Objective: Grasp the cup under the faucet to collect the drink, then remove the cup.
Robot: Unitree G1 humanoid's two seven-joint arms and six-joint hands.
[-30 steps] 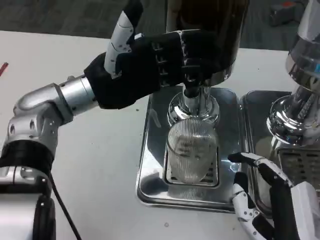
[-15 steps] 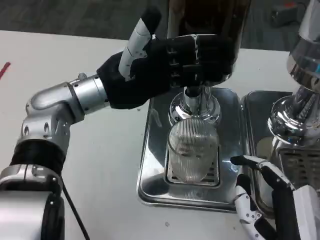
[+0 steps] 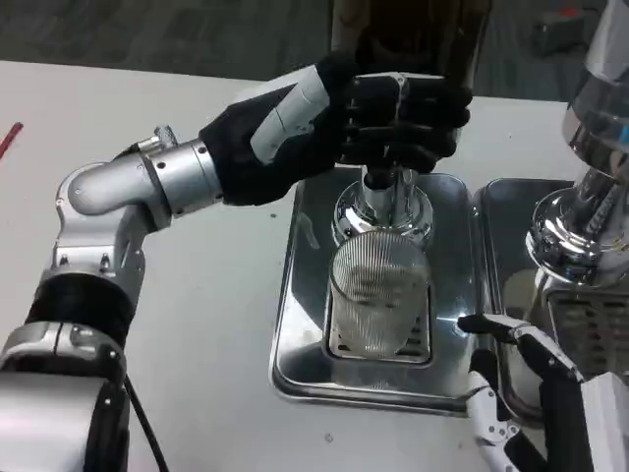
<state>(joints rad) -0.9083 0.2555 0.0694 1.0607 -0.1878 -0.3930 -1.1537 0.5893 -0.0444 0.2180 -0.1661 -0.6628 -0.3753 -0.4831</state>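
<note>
Cup (image 3: 378, 295): clear, ribbed, upright on the slotted grate of the steel drip tray (image 3: 305, 334), directly under the faucet (image 3: 381, 202); touched by neither hand.
Tray edges: raised rim all round; cup about midway between the tray's 9 and 3 o'clock edges, bare steel at 9 o'clock of it, a short strip of grate at 6 o'clock.
Open room: white table (image 3: 197, 324) wide and bare at 9 o'clock of the tray; second tray (image 3: 496, 256) and chrome dispenser (image 3: 585, 226) crowding the 3 o'clock side; dark dispenser body (image 3: 408, 29) closing off 12 o'clock.
Left hand (image 3: 334, 123): at 12 o'clock of the cup, above the faucet, fingers held out nearly straight across the front of the dispenser base; open at the tap there, handle itself hidden beneath the fingers; thumb laid flat along the hand's upper side.
Right hand (image 3: 526, 393): low at 4 o'clock of the cup, off the tray's near right corner, fingers spread and holding nothing; one fingertip reaching close to the tray rim, contact not clear.
Red object (image 3: 6, 138): at the table's far 9 o'clock edge, well apart from everything.
</note>
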